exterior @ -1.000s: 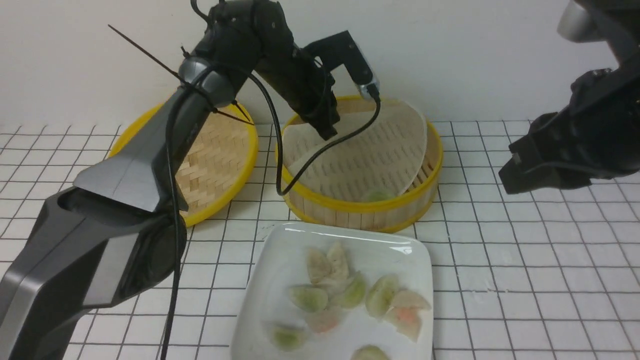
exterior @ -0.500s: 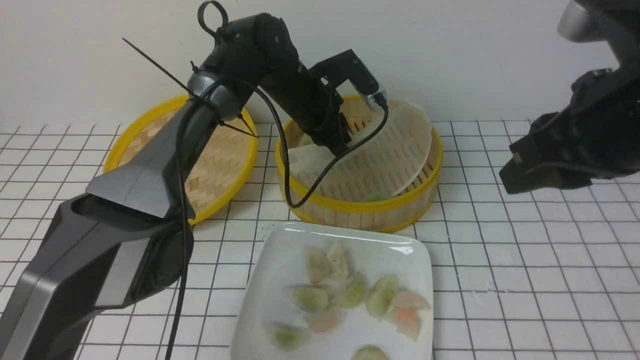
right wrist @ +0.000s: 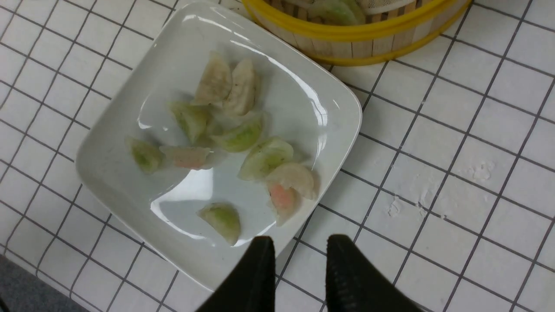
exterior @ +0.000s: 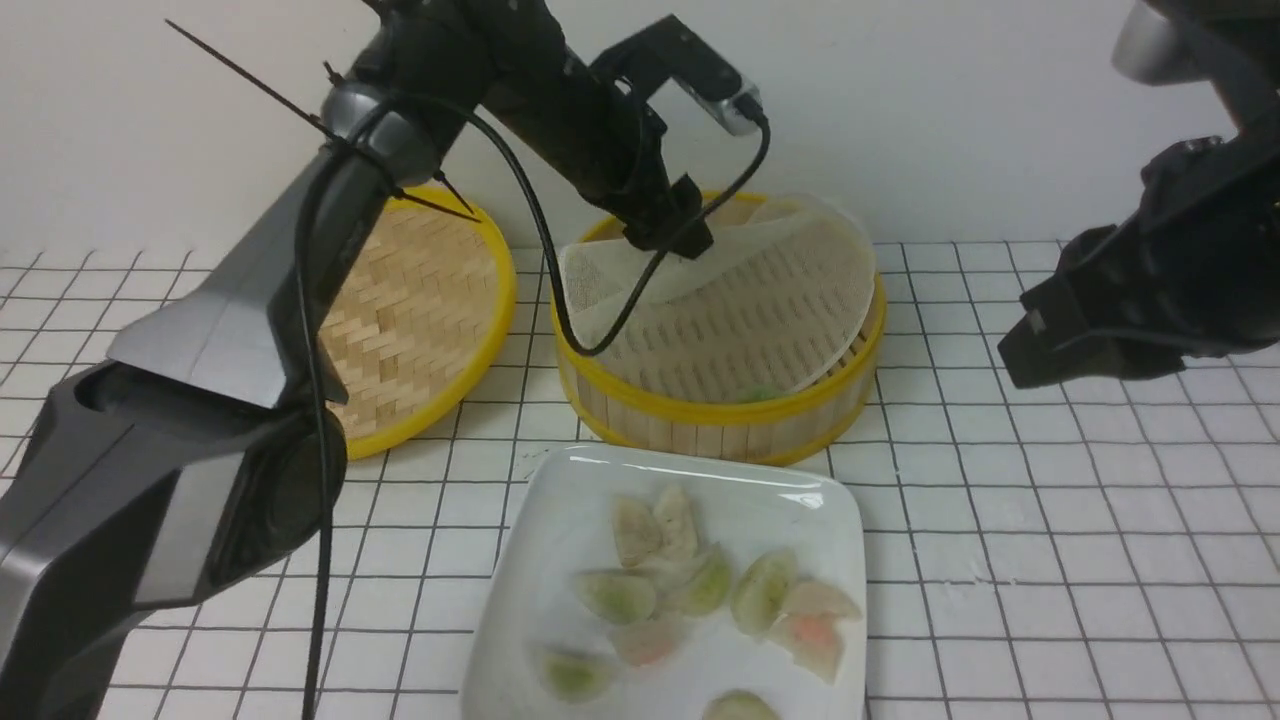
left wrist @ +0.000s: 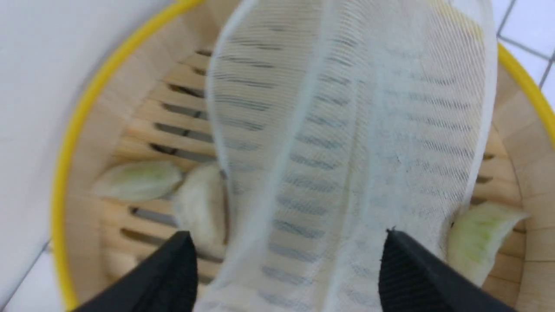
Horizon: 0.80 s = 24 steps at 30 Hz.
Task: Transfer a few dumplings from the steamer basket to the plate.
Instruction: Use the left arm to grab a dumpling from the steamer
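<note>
Two dumplings (left wrist: 203, 203) toward far side of basket (left wrist: 64, 173), left jaws nearer, spread, empty; right jaws parted, empty

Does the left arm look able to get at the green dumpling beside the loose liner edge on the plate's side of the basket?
Probably: the dumpling lies uncovered, and the left end effector is open, though it must clear the liner.

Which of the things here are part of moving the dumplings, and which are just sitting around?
Part of the job:
- dumplings, on the plate and in the steamer basket
- steamer basket, with its thin liner sheet
- white square plate
- left arm's open fingers, above the basket

Just lying about:
- flat woven lid, beside the basket
</note>
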Available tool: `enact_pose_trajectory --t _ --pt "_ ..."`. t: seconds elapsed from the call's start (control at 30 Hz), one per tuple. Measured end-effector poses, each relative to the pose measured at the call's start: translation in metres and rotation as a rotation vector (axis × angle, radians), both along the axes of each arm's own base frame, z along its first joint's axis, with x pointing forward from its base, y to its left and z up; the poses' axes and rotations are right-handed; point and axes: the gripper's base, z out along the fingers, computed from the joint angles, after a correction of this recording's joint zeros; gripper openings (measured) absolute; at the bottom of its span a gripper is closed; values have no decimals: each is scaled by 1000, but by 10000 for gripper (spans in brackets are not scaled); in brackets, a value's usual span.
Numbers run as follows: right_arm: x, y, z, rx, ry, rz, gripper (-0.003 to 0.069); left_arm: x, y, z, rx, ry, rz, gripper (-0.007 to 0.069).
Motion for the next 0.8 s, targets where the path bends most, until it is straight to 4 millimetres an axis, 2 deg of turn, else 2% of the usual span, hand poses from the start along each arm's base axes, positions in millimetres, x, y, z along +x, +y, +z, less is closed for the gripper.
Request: enact_pose_trajectory --t 0.13,0.23,0.37,0.4,0.43,0.47,0.57,0.63,0.67,0.8 --pt "0 0 0 -5 -3 1 160 6 19 9 -58 33 102 367" --pt "0 -1 0 -14 -6 0 160 10 32 11 -88 52 154 249" --pt "1 -2 0 -26 -11 -1 160 16 34 8 -113 38 191 99" --pt "1 -2 0 -30 -13 -2 160 20 33 3 -126 22 208 46" --pt "1 -2 0 -31 -13 -2 160 23 33 -2 -133 13 217 26" --pt "1 -3 -1 -32 -14 -2 160 25 33 -6 -137 12 222 16" --pt "1 -3 -1 -33 -14 -2 160 36 31 -38 -134 36 243 -6" --pt "1 -3 -1 -33 -14 -2 160 38 30 -53 -123 55 246 -6" --pt "1 -3 -1 -33 -14 -2 160 40 30 -63 -113 67 241 -1" --pt "1 -3 -1 -33 -14 -2 160 41 29 -81 -71 64 190 43"
